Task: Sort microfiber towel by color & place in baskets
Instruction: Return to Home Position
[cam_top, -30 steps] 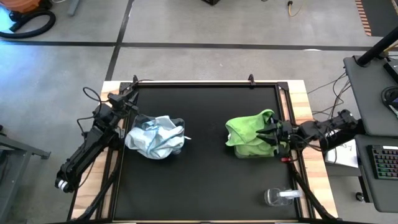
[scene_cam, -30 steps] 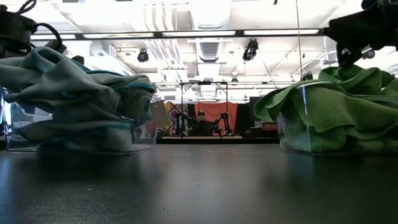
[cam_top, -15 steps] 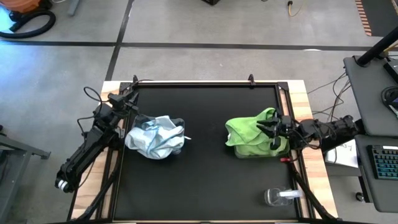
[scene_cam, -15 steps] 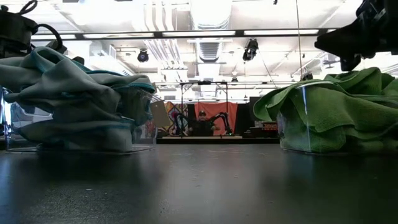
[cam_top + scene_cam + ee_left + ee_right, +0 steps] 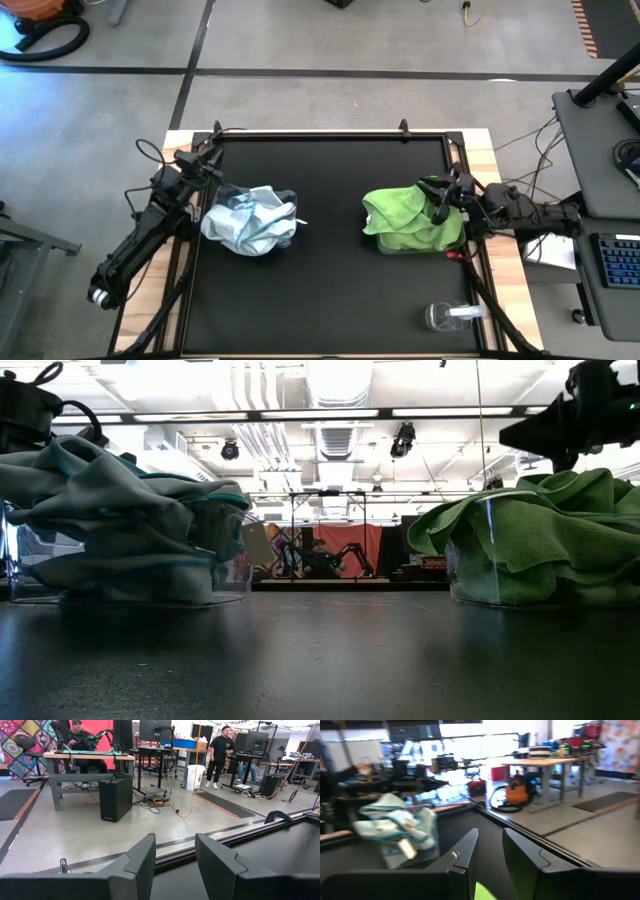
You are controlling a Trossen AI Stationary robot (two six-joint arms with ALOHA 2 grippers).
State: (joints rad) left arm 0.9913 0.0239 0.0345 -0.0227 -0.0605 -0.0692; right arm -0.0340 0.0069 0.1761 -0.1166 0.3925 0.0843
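Pale blue towels are heaped in the left clear basket and spill over its rim. Lime green towels fill the right clear basket, one draped over its left wall. My right gripper hovers nearly shut just above the right far part of the green heap, touching nothing. My left gripper waits open at the table's left far corner, beyond the blue heap, facing the far rail.
A small clear round container with a white part lies near the table's right near corner. Black mat stretches between the two baskets and along the near side. A raised rail frames the far edge. People stand in the room beyond.
My right gripper has risen off the green heap, moved a little toward the far edge and tipped up toward level, while its arm drew back toward the right. The top of the green heap has settled lower. The left arm and the blue heap have stayed still.
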